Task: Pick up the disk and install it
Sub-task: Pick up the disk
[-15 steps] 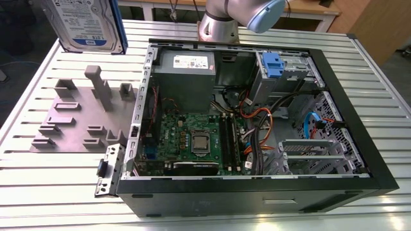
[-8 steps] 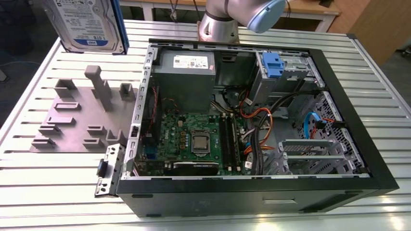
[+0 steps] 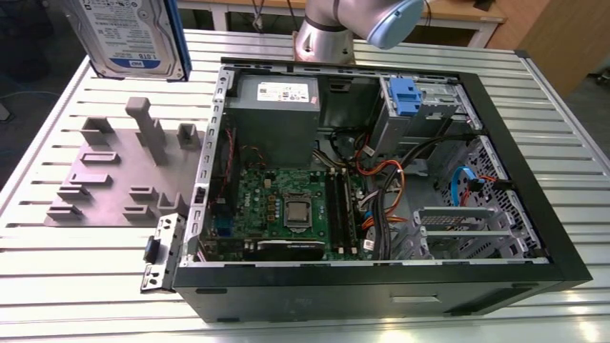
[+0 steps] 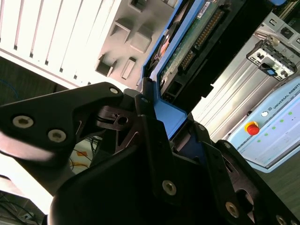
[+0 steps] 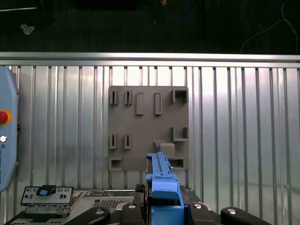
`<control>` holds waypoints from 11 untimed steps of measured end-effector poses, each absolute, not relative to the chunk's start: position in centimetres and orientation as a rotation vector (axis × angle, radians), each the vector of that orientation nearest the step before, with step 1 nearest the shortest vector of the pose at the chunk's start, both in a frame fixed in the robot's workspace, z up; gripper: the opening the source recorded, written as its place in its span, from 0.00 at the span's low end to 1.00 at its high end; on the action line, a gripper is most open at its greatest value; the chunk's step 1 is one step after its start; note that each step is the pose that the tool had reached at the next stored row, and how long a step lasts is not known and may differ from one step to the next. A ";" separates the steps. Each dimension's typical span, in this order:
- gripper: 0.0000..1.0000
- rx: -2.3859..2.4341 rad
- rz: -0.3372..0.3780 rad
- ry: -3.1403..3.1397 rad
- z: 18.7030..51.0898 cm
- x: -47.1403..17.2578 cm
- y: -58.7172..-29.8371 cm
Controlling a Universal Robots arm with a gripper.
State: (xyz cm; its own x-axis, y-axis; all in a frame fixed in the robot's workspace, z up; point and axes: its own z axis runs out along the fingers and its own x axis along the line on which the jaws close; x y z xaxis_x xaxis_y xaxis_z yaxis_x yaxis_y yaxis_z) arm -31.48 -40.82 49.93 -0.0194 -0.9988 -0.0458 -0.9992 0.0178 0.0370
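The black gripper, clamped on the blue carrier frame of the silver, white-and-blue-labelled disk, holds it on edge above the grey slotted fixture plate, likely to clear that plate's posts.

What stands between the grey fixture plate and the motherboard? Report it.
In the exterior view, the case's perforated wall separates the fixture plate from the motherboard.

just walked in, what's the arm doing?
The arm's pincer is clamped on the flat silver hard drive in its blue plastic carrier, holding it in the air above the grey slotted fixture plate. The open black computer case sits beside the plate on the ribbed metal table. The drive is not installed yet.
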 end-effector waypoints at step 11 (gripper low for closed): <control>0.36 -2.195 0.092 2.236 49.9 -31.4 -41.2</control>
